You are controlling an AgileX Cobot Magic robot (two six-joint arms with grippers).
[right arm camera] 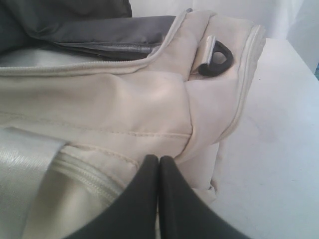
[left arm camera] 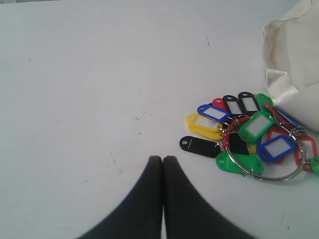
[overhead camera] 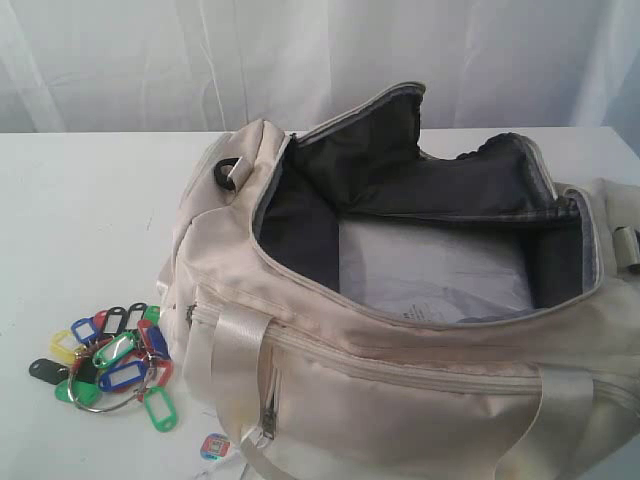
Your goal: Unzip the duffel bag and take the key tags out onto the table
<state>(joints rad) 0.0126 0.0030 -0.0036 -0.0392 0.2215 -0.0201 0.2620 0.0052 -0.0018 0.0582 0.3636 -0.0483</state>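
The bag [overhead camera: 400, 380] and key tags [overhead camera: 110, 355] lie on a white table [overhead camera: 90, 200] before a pale curtain [overhead camera: 150, 60]. The left gripper [left arm camera: 162, 159] and right gripper [right arm camera: 158, 158] are pinched together, empty. The paper tag [overhead camera: 214, 446] has print too small to read.

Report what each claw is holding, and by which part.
Nothing is held. The left claw is shut and empty over the table beside the key tags; the right claw is shut and empty, facing the side of the duffel bag.
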